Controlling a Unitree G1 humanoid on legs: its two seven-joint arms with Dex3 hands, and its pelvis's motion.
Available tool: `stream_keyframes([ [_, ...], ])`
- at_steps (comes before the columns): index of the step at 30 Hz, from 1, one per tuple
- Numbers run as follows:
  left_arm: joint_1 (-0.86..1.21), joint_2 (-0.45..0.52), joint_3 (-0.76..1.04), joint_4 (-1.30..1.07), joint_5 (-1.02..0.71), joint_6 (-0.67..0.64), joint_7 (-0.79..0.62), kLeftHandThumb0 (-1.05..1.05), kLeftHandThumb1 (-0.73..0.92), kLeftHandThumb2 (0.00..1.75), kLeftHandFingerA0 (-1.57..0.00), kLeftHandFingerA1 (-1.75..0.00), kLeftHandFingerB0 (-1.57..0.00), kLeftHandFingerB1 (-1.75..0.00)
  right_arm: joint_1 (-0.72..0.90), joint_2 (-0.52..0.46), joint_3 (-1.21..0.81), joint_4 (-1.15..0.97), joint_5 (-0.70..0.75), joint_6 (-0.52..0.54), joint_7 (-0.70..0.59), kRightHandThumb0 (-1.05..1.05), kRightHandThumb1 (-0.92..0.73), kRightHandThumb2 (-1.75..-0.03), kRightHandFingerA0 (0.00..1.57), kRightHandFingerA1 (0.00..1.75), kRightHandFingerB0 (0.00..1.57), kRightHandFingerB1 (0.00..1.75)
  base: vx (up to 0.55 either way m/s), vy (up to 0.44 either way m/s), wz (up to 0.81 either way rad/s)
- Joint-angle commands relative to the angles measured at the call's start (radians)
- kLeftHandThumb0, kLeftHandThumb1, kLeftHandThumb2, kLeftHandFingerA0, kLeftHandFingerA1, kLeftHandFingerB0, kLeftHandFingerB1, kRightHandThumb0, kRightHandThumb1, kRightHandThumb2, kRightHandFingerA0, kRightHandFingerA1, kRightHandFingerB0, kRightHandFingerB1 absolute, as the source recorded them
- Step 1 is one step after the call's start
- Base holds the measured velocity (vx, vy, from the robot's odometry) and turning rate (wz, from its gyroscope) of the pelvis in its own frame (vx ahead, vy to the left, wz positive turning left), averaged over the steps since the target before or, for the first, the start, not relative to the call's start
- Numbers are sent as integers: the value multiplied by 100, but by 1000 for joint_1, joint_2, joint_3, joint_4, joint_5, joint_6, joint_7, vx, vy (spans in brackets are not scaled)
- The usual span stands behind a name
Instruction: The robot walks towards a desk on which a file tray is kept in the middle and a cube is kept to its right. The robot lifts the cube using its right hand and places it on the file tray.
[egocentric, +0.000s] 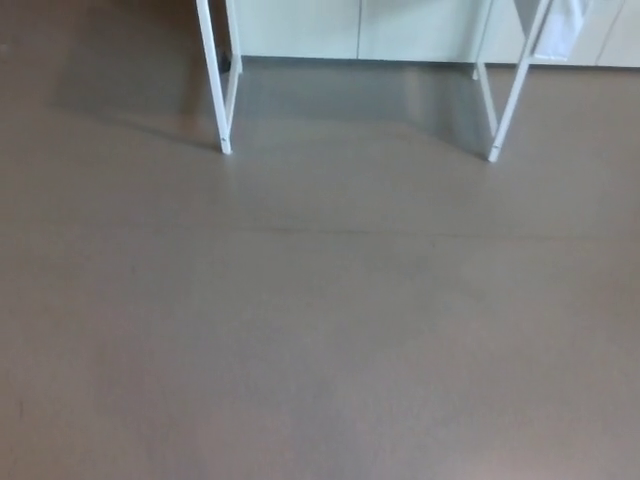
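The biggest thing is the floor (320, 340). It is grey-brown and smooth, and it fills almost the whole head view. A thin, faint line (400, 233) runs across it from side to side, a bit above the middle.

Next comes the pale wall (300, 25) along the top edge. It looks like flat white panels with thin lines between them. They could be cupboard doors, but it is hard to tell.

In front of the wall, a soft shadow (340, 100) lies on the floor between the two legs of the desk.

Only the lower parts of the desk show, and its top is cut off above the picture. The left leg (212, 80) is white. It has two thin bars that come together at one foot on the floor. The right leg (513, 95) is white too, and it leans inward down to its foot.

A white thing (565, 30) hangs at the top right, just beside the right leg. It may be cloth or paper.

A small dark spot (226, 66) sits behind the left leg, too small to name.

The cube and the file tray do not show, so where they are cannot be told. The left hand and the right hand do not show either, so nobody can tell if they are wide, closed or holding something.
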Motion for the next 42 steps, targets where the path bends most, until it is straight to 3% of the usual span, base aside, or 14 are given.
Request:
stream_keyframes([
  [1, 3, -4, -11, -11, 4, -36, -2, -76, 69, 106, 0, -46, -5, -29, -4, -43, 11, -33, -33, 16, 6, -70, -66, -62, 31, 33, 10, 24, 392, -364, 11],
  [11, 41, -25, -8, -20, -7, -89, -10, -76, 70, 103, -4, -49, -7, -35, 3, -68, -4, -133, -37, 71, 50, -34, -41, -97, 2, 43, 1, 46, 272, -104, 6],
  [13, 38, -29, -6, -20, -11, -64, -5, -73, 88, 68, -5, -40, -12, -28, 21, -75, -26, -184, -12, 98, 93, -34, -42, -97, 0, 43, 0, 46, 327, 34, -12],
  [15, 34, -28, -24, -5, 13, -79, 12, -86, 75, 107, -9, -53, -3, -40, 39, -84, -25, -228, -29, 122, 84, -34, -41, -96, 1, 43, 1, 45, 372, 62, -11],
  [19, 29, -31, -35, 6, 13, -97, 15, -77, 85, 68, -7, -45, -12, -29, 10, -84, -29, -192, -25, 95, 90, -34, -43, -97, 0, 43, 0, 45, 436, 109, -18],
  [20, 24, -31, -36, 10, 14, -93, 17, -78, 70, 103, -4, -50, -8, -36, 9, -89, -22, -189, -35, 86, 84, -72, -61, -82, 26, 40, 9, 31, 392, 103, -4],
  [24, 4, -38, -18, 40, -9, -100, 9, -75, 68, 104, -3, -45, -7, -37, -93, -62, 4, -65, -51, 69, 76, -65, -67, -62, 38, 34, 10, 24, 311, 18, 5],
  [25, 5, -36, -22, 41, -2, -106, 10, -75, 88, 67, -6, -43, -13, -29, -100, -60, 7, -49, -52, 54, 67, -70, -60, -80, 26, 40, 9, 32, 302, -51, 5],
  [28, 5, -35, -35, 49, 10, -128, 12, -75, 70, 106, -2, -45, -8, -37, -105, -61, 4, -53, -48, 51, 62, -70, -59, -79, 22, 39, 8, 33, 321, -138, 14],
  [33, 12, -37, -12, 32, -12, -114, 2, -73, 88, 67, -5, -45, -11, -31, -38, -78, -38, -156, -12, 47, 94, -33, -38, -94, 1, 44, 1, 45, 505, -265, 30],
  [35, 21, -36, -8, 23, -17, -124, -11, -72, 68, 106, 0, -47, -5, -40, -69, -66, -16, -132, -45, 97, 94, -73, -58, -78, 25, 38, 10, 35, 390, -206, 36],
  [38, 19, -34, -16, 16, -5, -110, 4, -72, 88, 67, -6, -45, -13, -31, -53, -70, -25, -151, -34, 107, 110, -35, -38, -94, 0, 44, 0, 45, 358, -132, 1],
  [41, 27, -31, -18, 11, -1, -120, 3, -73, 90, 67, -6, -44, -13, -31, -6, -87, -5, -206, -71, 117, 77, -76, -61, -83, 27, 41, 9, 33, 398, -49, -8],
  [42, 33, -26, -21, 11, 3, -128, -1, -75, 70, 105, -4, -47, -8, -38, 7, -81, -11, -233, -66, 150, 85, -73, -59, -82, 29, 41, 10, 34, 411, 38, -29],
])
